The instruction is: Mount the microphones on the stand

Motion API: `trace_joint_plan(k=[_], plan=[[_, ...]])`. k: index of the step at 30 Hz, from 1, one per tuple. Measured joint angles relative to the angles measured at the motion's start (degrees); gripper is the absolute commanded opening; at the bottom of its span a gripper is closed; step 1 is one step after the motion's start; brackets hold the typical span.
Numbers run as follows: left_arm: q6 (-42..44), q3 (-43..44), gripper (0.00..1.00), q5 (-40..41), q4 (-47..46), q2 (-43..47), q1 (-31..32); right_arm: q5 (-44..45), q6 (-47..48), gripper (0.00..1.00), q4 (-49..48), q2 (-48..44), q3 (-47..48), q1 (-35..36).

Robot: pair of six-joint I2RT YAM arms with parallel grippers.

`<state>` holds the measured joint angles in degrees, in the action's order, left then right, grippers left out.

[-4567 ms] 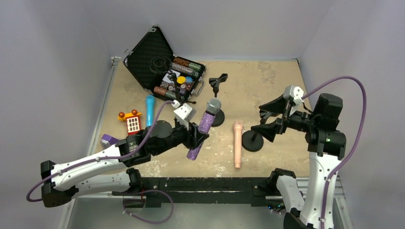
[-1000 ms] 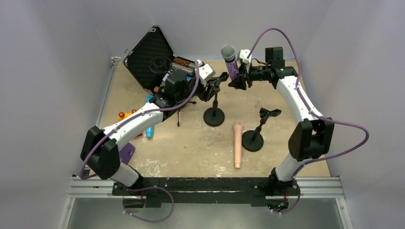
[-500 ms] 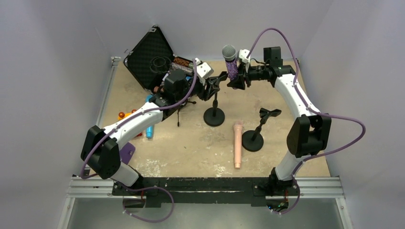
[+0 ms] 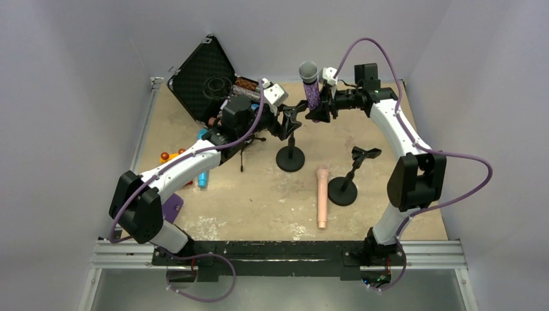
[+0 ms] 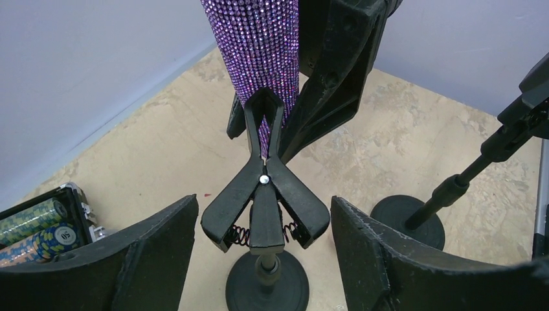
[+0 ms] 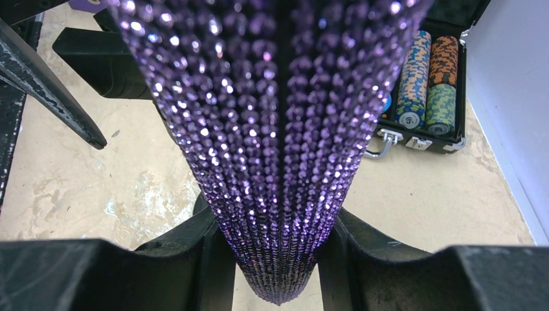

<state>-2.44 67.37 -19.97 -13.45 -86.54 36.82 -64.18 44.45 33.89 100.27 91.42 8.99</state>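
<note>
In the overhead view's upper centre, the right arm's jaws clench the glittery purple stick microphone point(image 4: 311, 87) upright, its lower end between the prongs of the black spring clip point(image 5: 259, 149) on a round-based stand point(image 4: 291, 158). The left arm's jaws sit released, flanking the clip's handles without touching.

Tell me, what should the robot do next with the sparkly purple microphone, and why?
Probably open the right gripper slowly. The lower end of the glittery purple microphone seems pinched in the spring clip of the stand, and the left gripper has its jaws wide, clear of the clip's handles, so the clip may hold it alone.
</note>
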Motion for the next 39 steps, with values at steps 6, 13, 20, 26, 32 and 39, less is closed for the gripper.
trace_joint_plan(k=[6,13,20,26,32,39], plan=[[0.1,0.0,0.77,0.5,0.4,0.0,0.0,-0.8,-0.3,0.00,0.2,0.6,0.2,0.0],[0.5,0.0,0.10,0.7,1.8,0.7,0.1,-2.9,-2.6,0.00,-0.6,0.7,0.2,-0.9],[0.3,0.0,0.00,0.6,1.5,0.8,0.0,-4.6,-2.8,0.00,-1.5,0.7,-0.7,-1.6],[-1.1,-0.7,0.00,0.3,0.2,0.8,0.0,-5.6,-1.4,0.00,-0.9,0.7,-3.1,-1.0],[-2.6,-1.8,0.00,-1.4,-1.6,1.0,0.0,-5.9,5.4,0.00,4.4,1.3,-3.1,2.0],[-3.5,-3.3,0.00,-2.6,-2.8,1.8,0.0,-7.4,8.8,0.00,6.2,1.6,-3.1,2.4]])
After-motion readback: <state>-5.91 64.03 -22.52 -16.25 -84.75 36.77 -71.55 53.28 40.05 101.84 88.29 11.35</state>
